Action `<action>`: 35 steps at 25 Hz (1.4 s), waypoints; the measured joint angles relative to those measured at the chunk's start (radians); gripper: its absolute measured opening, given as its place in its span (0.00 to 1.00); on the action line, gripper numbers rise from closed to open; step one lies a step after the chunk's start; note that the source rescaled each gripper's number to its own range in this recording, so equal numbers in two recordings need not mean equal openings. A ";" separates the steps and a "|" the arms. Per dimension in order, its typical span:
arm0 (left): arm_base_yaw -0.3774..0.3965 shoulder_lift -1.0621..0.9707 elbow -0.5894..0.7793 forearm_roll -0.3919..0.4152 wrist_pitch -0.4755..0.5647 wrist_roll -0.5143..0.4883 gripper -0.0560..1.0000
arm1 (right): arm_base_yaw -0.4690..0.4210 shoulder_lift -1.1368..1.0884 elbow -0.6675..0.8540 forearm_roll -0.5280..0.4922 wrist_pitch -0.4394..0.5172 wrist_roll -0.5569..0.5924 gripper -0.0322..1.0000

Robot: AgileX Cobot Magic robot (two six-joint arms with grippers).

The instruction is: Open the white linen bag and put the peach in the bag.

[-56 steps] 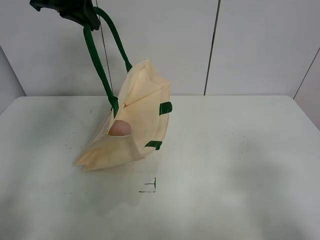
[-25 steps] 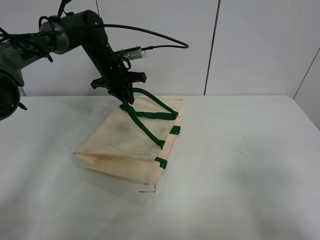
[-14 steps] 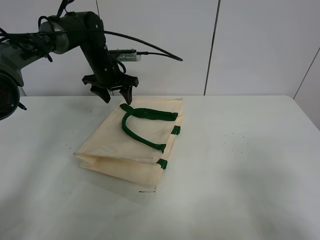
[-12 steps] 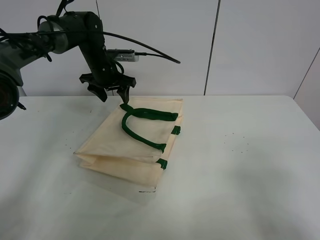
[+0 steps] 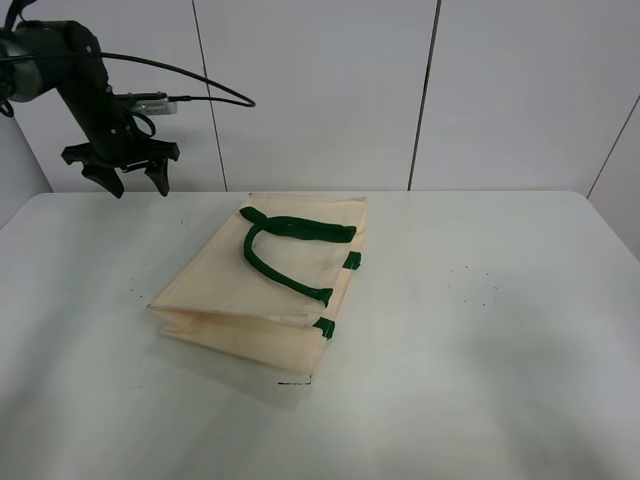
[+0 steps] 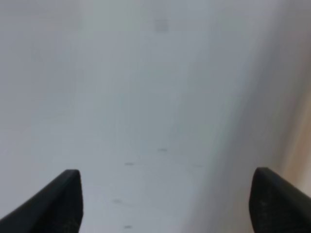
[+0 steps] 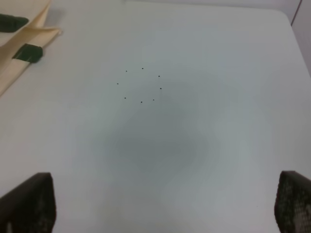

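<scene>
The white linen bag (image 5: 265, 290) lies flat on the white table (image 5: 480, 380), with its dark green handles (image 5: 285, 250) draped over its top. The peach is hidden. My left gripper (image 5: 135, 184) hangs open and empty above the table's far left, well apart from the bag. In the left wrist view it (image 6: 167, 206) shows its spread fingertips (image 6: 65, 201) over bare, blurred table. My right gripper (image 7: 160, 204) is open and empty over bare table. A corner of the bag (image 7: 22, 41) with a green strap patch (image 7: 27, 53) lies far from it. The right gripper is out of the exterior view.
A small black corner mark (image 5: 296, 380) is on the table just in front of the bag. A ring of small dark dots (image 5: 478, 285) marks the table right of the bag, also in the right wrist view (image 7: 141, 85). A white panelled wall (image 5: 320, 90) stands behind the table.
My left gripper lowered the bag, let go of its handle and moved off to the far left. The bag has collapsed flat. The peach, seen in its mouth before, no longer shows.
</scene>
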 joint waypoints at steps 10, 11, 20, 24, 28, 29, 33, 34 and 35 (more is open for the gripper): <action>0.022 -0.263 0.321 -0.007 0.000 0.000 0.98 | 0.000 0.000 0.000 0.000 0.000 0.000 1.00; 0.022 -0.317 0.370 -0.007 0.000 0.000 0.98 | 0.000 0.000 0.000 0.000 0.000 0.000 1.00; 0.019 -0.889 0.861 -0.007 0.001 0.030 0.98 | 0.000 0.000 0.000 0.000 0.000 0.000 1.00; 0.019 -1.167 1.109 -0.007 0.001 0.063 0.98 | 0.000 0.000 0.000 0.000 0.000 0.000 1.00; 0.019 -1.437 1.348 -0.010 -0.031 0.077 0.98 | 0.000 0.000 0.000 0.000 0.000 0.000 1.00; 0.019 -1.506 1.401 -0.010 -0.052 0.078 0.98 | 0.000 0.000 0.000 0.000 0.000 0.000 1.00; 0.019 -1.758 1.564 -0.010 -0.117 0.079 0.98 | 0.000 0.000 0.000 0.000 0.000 0.000 1.00; 0.019 -1.807 1.596 -0.010 -0.127 0.079 0.98 | 0.000 0.000 0.000 0.000 0.000 0.000 1.00; 0.019 -1.853 1.620 -0.010 -0.133 0.079 0.98 | 0.000 0.000 0.000 0.000 0.000 0.000 1.00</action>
